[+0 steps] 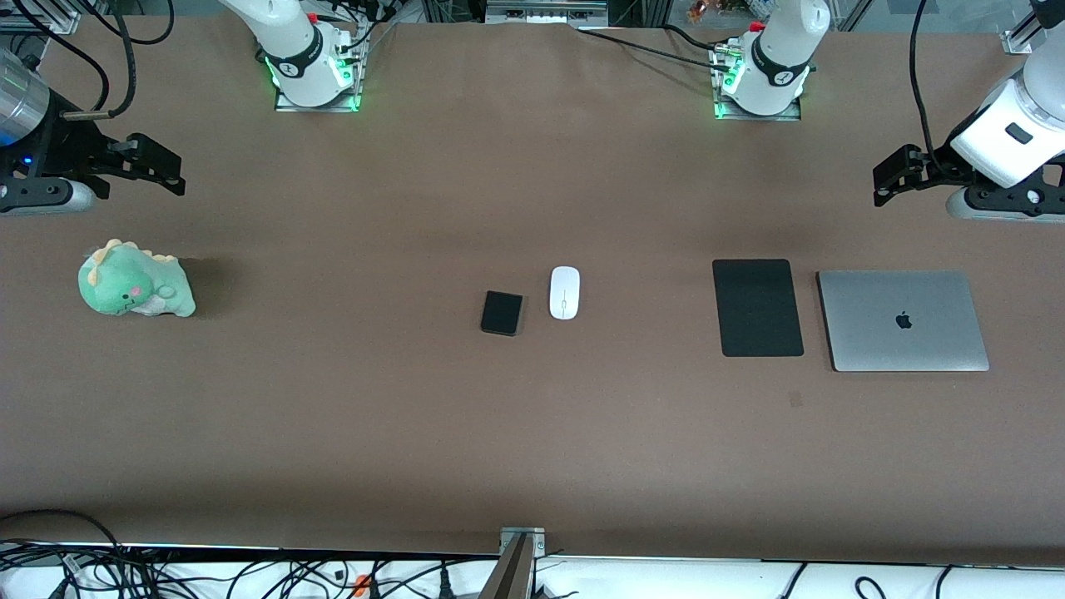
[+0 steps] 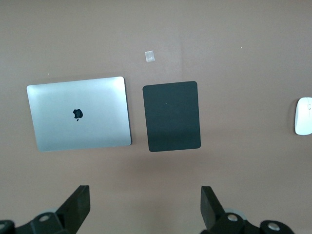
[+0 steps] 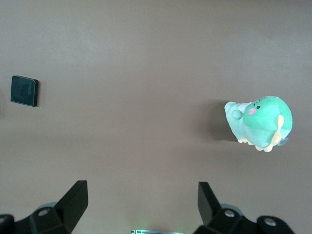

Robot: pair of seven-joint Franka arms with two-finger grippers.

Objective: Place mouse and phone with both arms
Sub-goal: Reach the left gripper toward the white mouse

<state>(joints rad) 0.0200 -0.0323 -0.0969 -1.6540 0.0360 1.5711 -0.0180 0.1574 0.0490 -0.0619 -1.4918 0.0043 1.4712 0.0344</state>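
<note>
The white mouse lies at the middle of the brown table, with the small black phone beside it, a little nearer the front camera. The mouse shows at the edge of the left wrist view; the phone shows in the right wrist view. My left gripper is open and empty, held up over the left arm's end of the table. My right gripper is open and empty, held up over the right arm's end, above the green toy.
A flat black mat and a closed silver laptop lie side by side toward the left arm's end. A green plush dinosaur sits toward the right arm's end. Cables hang past the table's front edge.
</note>
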